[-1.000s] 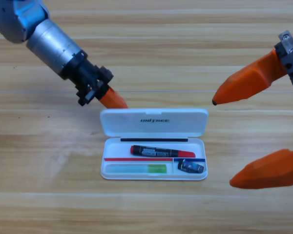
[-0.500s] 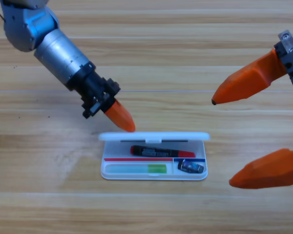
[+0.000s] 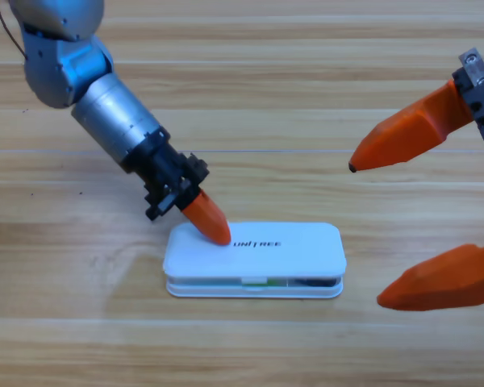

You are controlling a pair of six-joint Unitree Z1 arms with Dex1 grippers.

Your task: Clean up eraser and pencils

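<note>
The white case lies lid-down on the bench; through its front slit only slivers of the contents show. The left claw presses the lid, tips together. Right of the case, the right claw waits, spread apart.

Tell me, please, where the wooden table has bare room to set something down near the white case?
Bare wood lies in front of the white plastic case, along the near edge of the wooden table, and behind it at top centre. It is crowded at the case's left end, where the left gripper presses the lid, and at right, by the waiting right gripper.
</note>
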